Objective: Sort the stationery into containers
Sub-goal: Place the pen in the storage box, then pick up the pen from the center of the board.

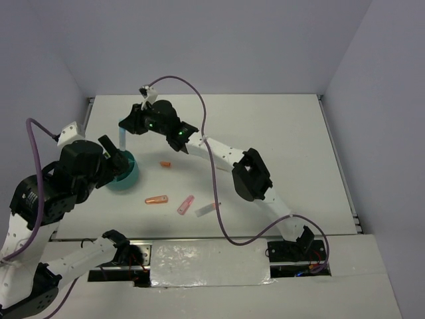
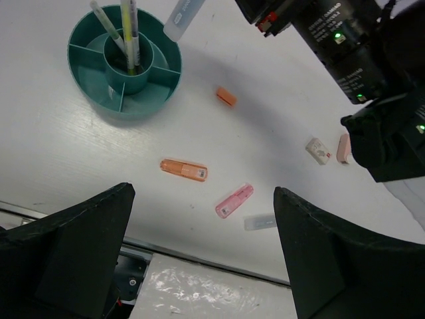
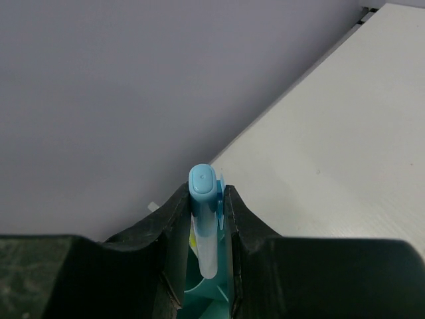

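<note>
Checking the light-blue marker [image 3: 203, 232] first: a stubby pale barrel with a rounded cap, upright and clamped between the right gripper [image 3: 206, 196] fingers, just over the teal bowl [image 2: 123, 111]. The bowl's centre cup holds what I count as three thin pens [image 2: 127, 33], ringed by divided compartments. Loose on the table [image 1: 279, 133] I count one orange marker [image 2: 184, 169], one pink marker [image 2: 234, 201], one small orange piece [image 2: 226, 97], one pale clear piece [image 2: 259, 221] and two small blocks [image 2: 318, 150]. My left gripper [image 2: 204, 193] hangs with jaws wide apart, holding nothing. The bowl sits near the table's left edge, and broad white tabletop lies to the right.
</note>
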